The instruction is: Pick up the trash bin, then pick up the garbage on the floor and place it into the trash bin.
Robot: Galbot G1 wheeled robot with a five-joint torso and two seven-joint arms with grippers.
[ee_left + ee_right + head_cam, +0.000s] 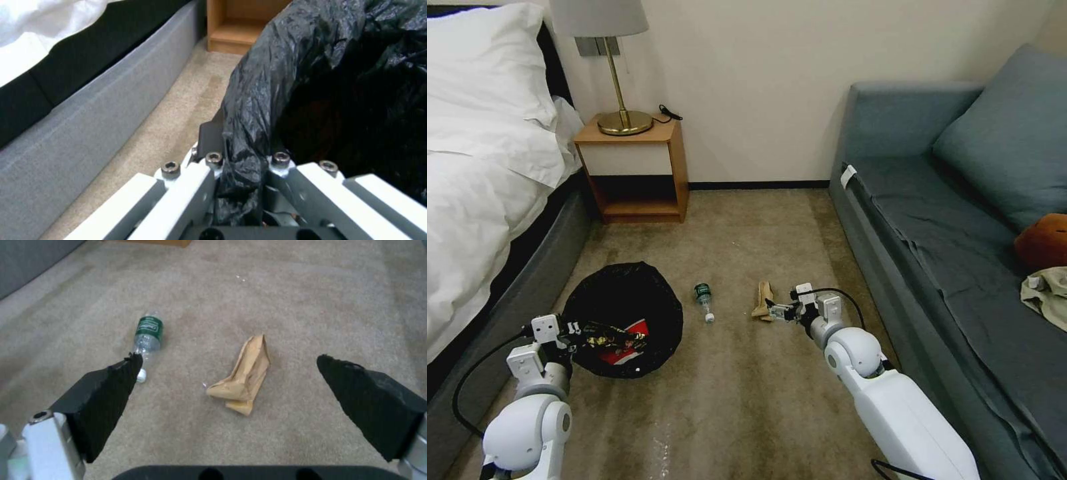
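A small round trash bin sits between the bed and the middle of the carpet, so wrapped in its crinkly black bag that none of its wall can be seen. Inside lie a red-and-white wrapper and a gold-and-dark snack wrapper, the second partly covering the first; how deep they sit is hard to judge. The left gripper is at the bin's left rim, pinched shut on a fold of the bag. The left wrist view shows that grip close up, black plastic bunched between the metal fingers, but the bin's interior there is only darkness.

Just beside the bin, a clear plastic bottle with a green label lies on its side on the carpet. Farther right lies a crumpled tan paper. The right gripper is low next to that paper, and from the head camera its fingers merge with it. The right wrist view settles this: the two black pads are spread wide with the paper on the floor between and beyond them, untouched, and the bottle behind the one pad.

A white-sheeted bed is cut off at the left, a grey sofa at the right, and a wooden nightstand with a brass lamp stands against the wall
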